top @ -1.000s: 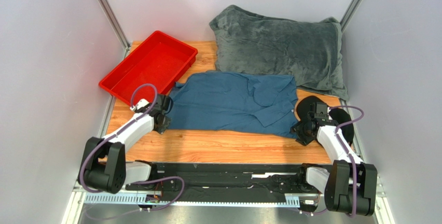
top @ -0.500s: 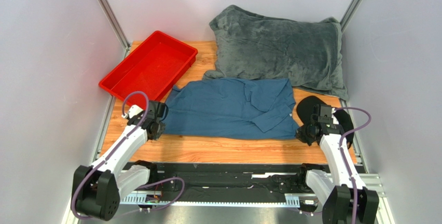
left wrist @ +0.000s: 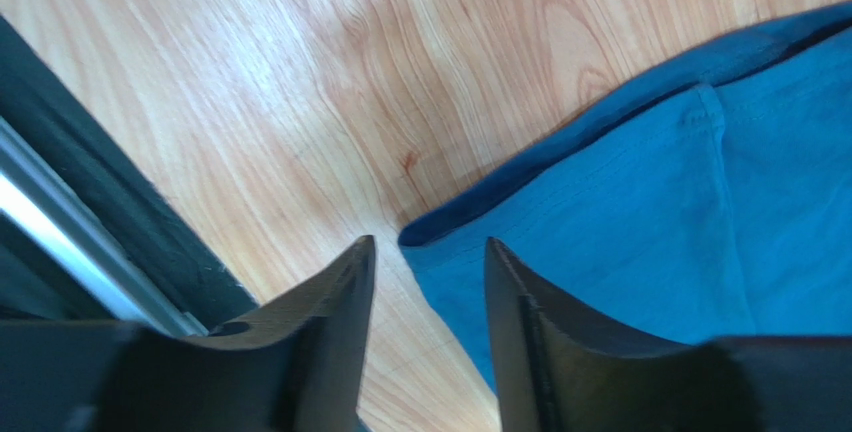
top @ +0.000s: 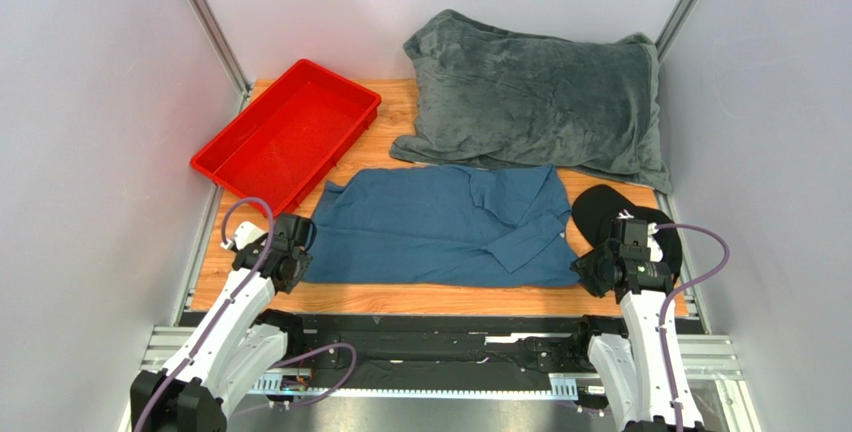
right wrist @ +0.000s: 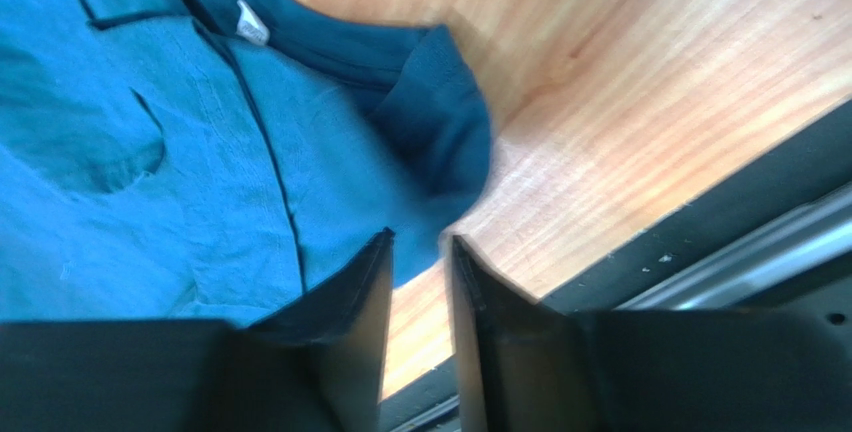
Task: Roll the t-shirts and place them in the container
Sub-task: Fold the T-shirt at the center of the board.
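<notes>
Camera up top shows the teal t-shirt [top: 440,237] spread flat across the near half of the wooden surface [top: 400,297], running left to right between the two claws. Its far edge meets the grey pillow [top: 540,92], and the red tray [top: 235,184] sits just off its far-left corner.

From up there you can't really see how the left claw [top: 292,255] and right claw [top: 588,270] are set. The wrist cams fix that. On the left, the fingers [left wrist: 330,312] are moderately apart with bare wood in the gap and the shirt's corner right at the tips. On the right, the fingers [right wrist: 350,302] stand a narrow slit apart, wood showing through, nothing clamped. The hem at those tips is blurry. That cam also catches a small white neck label [right wrist: 250,20], which is just a tiny speck from above.

A black cap [top: 600,207] by the right arm is partly covered.

For room, there's only a thin strip of bare wood along the front, then the dark rail [right wrist: 700,222]. There's a bigger bare patch at the back between the tray and the pillow.
</notes>
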